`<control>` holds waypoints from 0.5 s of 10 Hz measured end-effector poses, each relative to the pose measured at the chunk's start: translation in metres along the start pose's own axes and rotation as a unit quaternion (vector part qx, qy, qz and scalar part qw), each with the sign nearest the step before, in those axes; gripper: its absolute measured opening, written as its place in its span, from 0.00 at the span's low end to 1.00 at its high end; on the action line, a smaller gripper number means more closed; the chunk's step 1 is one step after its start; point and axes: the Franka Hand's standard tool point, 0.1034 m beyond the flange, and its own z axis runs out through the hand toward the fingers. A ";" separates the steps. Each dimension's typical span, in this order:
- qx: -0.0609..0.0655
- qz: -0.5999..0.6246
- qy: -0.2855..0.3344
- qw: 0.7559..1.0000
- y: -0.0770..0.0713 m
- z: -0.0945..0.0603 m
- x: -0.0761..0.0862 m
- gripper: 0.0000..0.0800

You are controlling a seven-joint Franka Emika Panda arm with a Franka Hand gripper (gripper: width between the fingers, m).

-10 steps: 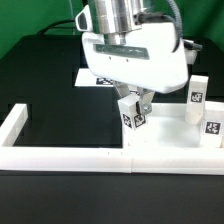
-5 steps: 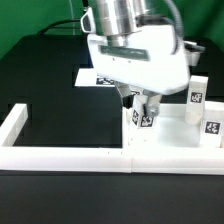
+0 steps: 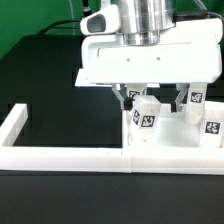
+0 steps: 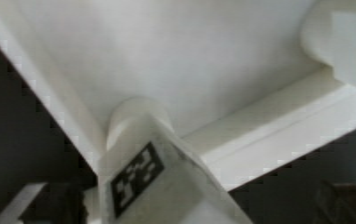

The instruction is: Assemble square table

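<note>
My gripper (image 3: 146, 103) is open around a small white tagged leg block (image 3: 147, 119) that stands upright at the near-left part of the square tabletop slab (image 3: 172, 143). In the wrist view the leg (image 4: 148, 170) shows its tag between my dark fingers (image 4: 22, 204), with the white slab (image 4: 193, 60) behind it. Two more tagged leg blocks stand at the exterior view's right, one at the back (image 3: 197, 98) and one nearer (image 3: 212, 128).
A long low white border wall (image 3: 60, 156) runs along the front and turns back at the exterior view's left (image 3: 16, 119). The marker board (image 3: 80, 79) lies behind my gripper, mostly hidden. The table surface is black.
My gripper has opened and let go of the leg block and moved toward the exterior view's right, and the wrist has turned so its body faces the camera broadside.
</note>
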 end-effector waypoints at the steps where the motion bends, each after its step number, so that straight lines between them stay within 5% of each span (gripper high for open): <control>1: -0.016 -0.109 -0.005 0.994 -0.001 0.000 0.000 0.81; 2: -0.029 -0.208 -0.011 0.978 -0.003 -0.001 0.002 0.81; 5: -0.029 -0.212 -0.014 0.977 0.003 -0.001 0.005 0.81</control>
